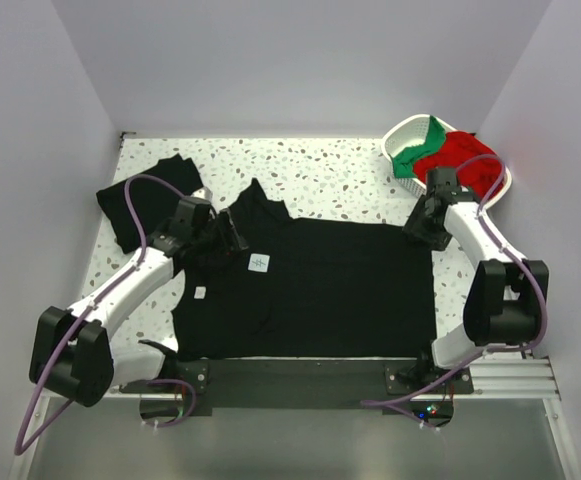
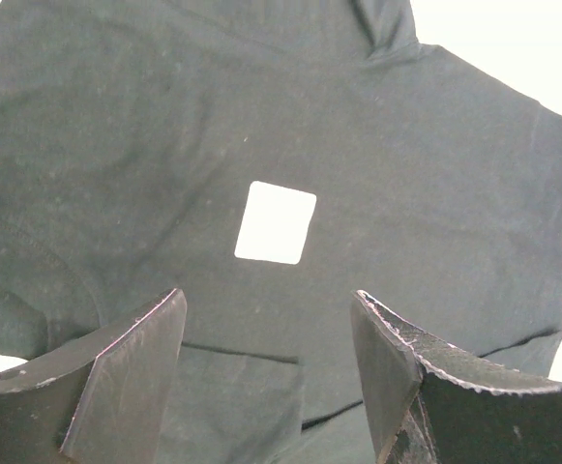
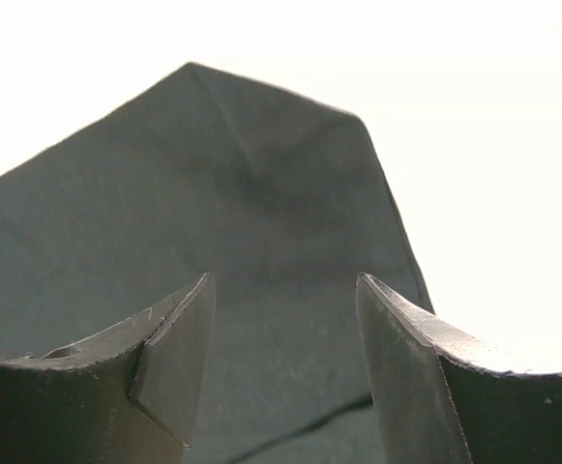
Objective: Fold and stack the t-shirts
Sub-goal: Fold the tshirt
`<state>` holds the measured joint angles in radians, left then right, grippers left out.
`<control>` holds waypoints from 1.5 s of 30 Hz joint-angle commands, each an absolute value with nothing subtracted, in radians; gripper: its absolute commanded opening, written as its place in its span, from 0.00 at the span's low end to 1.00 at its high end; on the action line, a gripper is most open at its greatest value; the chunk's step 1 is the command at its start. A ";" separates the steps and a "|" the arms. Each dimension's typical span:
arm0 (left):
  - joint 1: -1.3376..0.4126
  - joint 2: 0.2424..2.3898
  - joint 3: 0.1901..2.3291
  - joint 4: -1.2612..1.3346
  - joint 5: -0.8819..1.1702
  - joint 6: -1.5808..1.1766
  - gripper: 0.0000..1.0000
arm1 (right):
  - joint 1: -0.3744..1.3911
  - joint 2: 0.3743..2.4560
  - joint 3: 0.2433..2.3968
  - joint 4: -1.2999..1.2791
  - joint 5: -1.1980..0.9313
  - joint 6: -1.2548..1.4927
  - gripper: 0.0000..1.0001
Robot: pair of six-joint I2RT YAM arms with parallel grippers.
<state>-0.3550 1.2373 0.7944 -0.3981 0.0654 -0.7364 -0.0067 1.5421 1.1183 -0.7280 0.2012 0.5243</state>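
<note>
At centre, one spread black t-shirt [image 1: 320, 290]

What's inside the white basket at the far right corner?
A red t-shirt and a green t-shirt, bunched over the basket rim. Anything beneath them is covered.

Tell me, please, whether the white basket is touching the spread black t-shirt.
Apart. The top view shows bare speckled table between the basket and the spread black t-shirt.

White arms [image 1: 135, 280], black joints [image 1: 70, 355], purple cables [image 1: 136, 215]
</note>
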 commanded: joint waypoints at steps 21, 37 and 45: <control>-0.356 1.339 0.940 -0.382 0.037 -0.672 0.74 | -0.071 1.746 1.123 -0.499 0.230 0.517 0.55; -0.356 1.410 1.012 -0.356 0.040 -0.641 0.74 | -0.081 1.758 1.094 -0.443 0.157 0.523 0.47; -0.356 1.434 1.025 -0.336 0.046 -0.640 0.74 | -0.081 1.776 1.098 -0.423 0.118 0.532 0.45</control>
